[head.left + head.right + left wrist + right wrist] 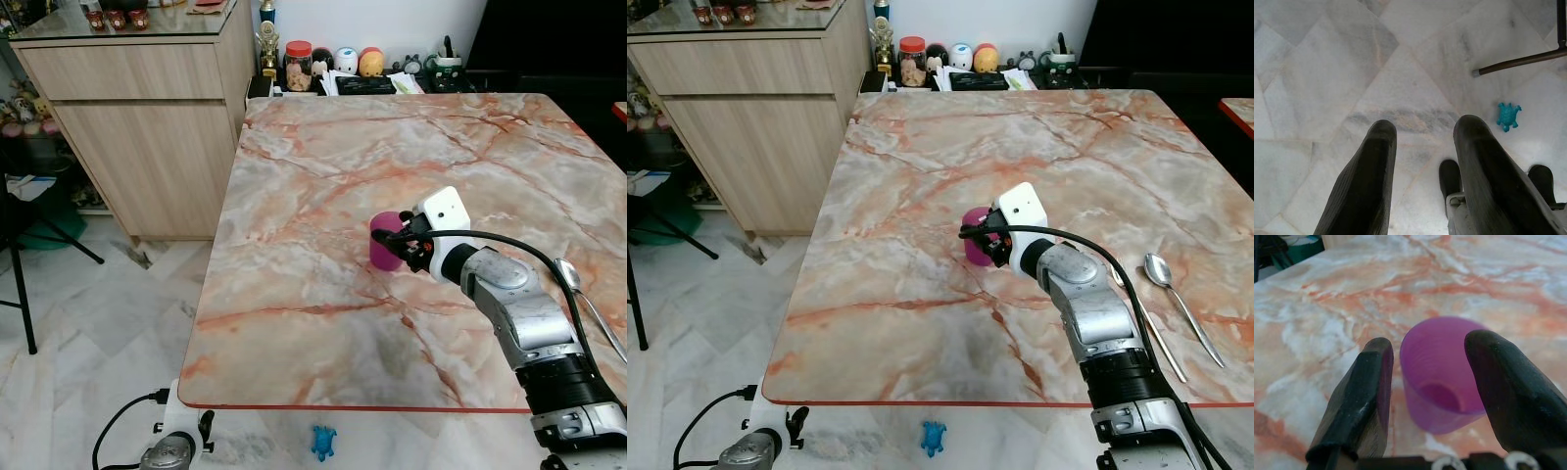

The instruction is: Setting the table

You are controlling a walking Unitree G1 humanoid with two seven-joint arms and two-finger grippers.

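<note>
A purple plastic cup (382,241) stands upright near the middle of the marble table (323,176). My right gripper (1425,352) reaches in from the right at cup height. Its two black fingers (1359,396) stand on either side of the cup (1442,377), open, with a thin gap on one side. A metal spoon (1176,292) lies on the table to the right of my arm, and a thin utensil (1156,343) lies beside it. My left gripper (1422,127) hangs open over the tiled floor below the table's near-left corner.
A wooden cabinet (147,127) stands left of the table. Jars and figurines (333,64) line a low shelf behind the far edge. A turquoise toy (324,443) lies on the floor under the near edge. A black stand (20,284) is at far left.
</note>
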